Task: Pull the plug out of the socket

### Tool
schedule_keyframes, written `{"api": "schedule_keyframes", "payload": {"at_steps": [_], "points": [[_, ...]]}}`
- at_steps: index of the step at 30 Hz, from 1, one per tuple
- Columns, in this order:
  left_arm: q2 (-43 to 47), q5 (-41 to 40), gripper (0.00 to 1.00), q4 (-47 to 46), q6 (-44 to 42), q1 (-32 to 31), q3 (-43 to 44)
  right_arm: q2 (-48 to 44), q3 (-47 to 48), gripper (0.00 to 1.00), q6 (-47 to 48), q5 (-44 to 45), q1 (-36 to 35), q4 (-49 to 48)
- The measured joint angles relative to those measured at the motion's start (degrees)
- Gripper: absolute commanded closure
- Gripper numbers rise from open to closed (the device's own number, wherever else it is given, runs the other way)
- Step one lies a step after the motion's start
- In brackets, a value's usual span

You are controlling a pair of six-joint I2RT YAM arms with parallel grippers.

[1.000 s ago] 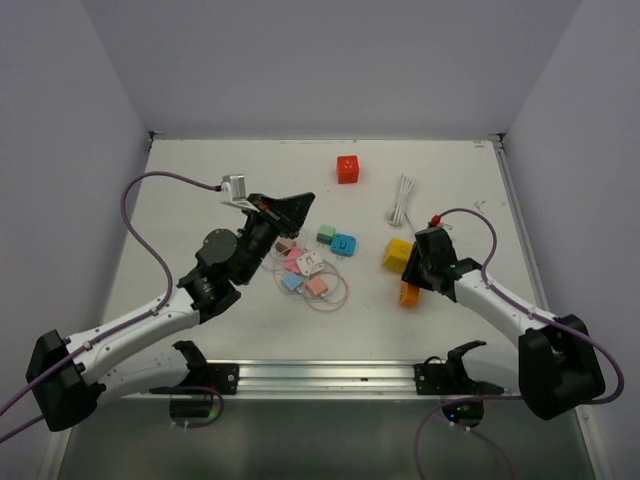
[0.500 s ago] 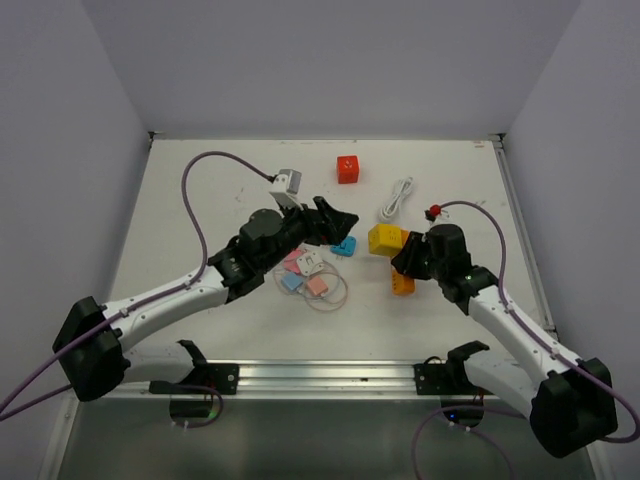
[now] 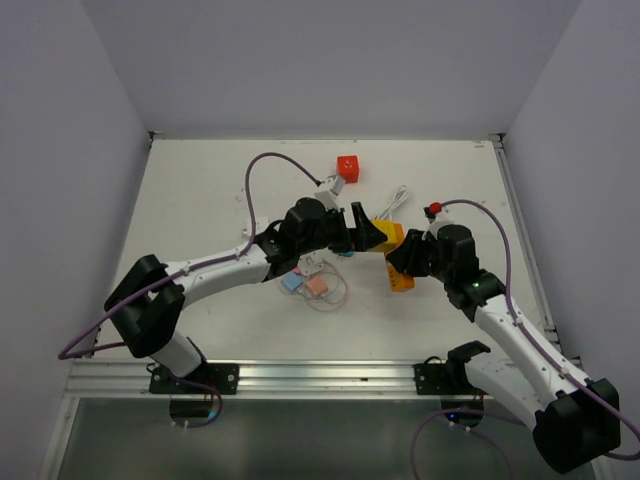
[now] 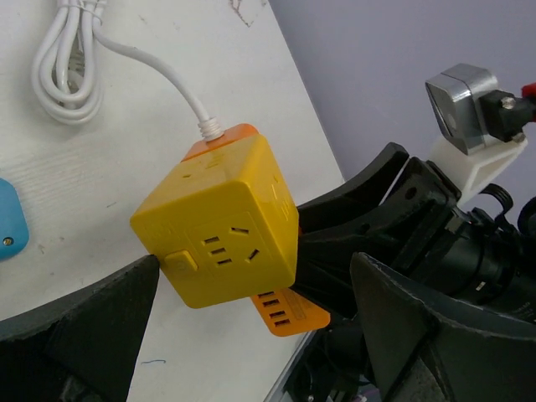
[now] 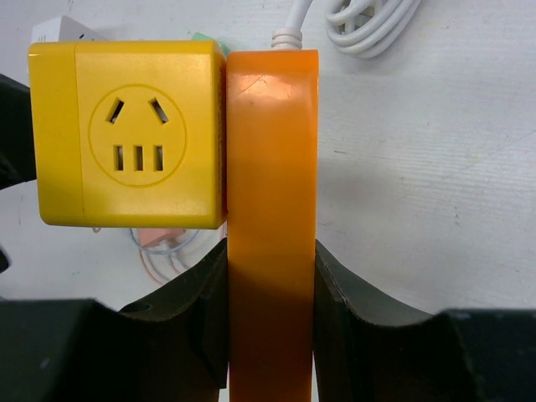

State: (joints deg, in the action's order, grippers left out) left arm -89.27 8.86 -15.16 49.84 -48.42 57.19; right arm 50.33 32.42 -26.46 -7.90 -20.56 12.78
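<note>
Plug check: the yellow cube plug [image 4: 219, 226] sits flush against the orange socket strip [image 5: 272, 167], held over the table [image 3: 200, 200], right of its middle. Markings now: 1 face of the cube shows a moulded circle with 5 slots, another shows 5 slots and a small square button. Any lettering is too faint for me to read.

My right gripper [image 5: 272, 276] is clamped tight on the strip's socket face and back, just below the cube. My left gripper [image 4: 255, 268] is spread wide, 1 finger either side of the cube; whether either touches it I cannot tell.

A white cable [image 4: 63, 59] leaves the strip's far end and lies coiled on the table behind. Close around: a blue piece [image 4: 10, 230] near the coil, a heap of pink, blue and white pieces [image 3: 308, 275] under my left arm, and a red cube [image 3: 347, 168] well apart at the back. Right behind the plug, my own right wrist camera [image 4: 469, 96] and arm crowd the space.
</note>
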Motion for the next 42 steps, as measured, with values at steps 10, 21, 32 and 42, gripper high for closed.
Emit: {"api": "schedule_keyframes", "payload": {"at_steps": [10,21,32,42], "points": [[-5.1,-1.2,0.00,3.1,5.0,0.0,4.1,-0.5,0.0,1.00,0.5,-1.6,0.0,-1.0],[-7.2,-1.4,0.51,3.5,9.9,-0.1,5.2,-0.5,-0.5,1.00,0.9,-2.1,-0.1,-1.6],[-5.3,-2.4,1.00,0.3,14.3,-0.4,0.9,0.8,-0.9,1.00,1.5,0.7,-1.8,-2.1],[-0.7,-9.1,1.00,4.8,13.9,-0.3,-0.9,8.4,1.8,1.00,-1.9,-0.3,-3.5,-5.2]]}}
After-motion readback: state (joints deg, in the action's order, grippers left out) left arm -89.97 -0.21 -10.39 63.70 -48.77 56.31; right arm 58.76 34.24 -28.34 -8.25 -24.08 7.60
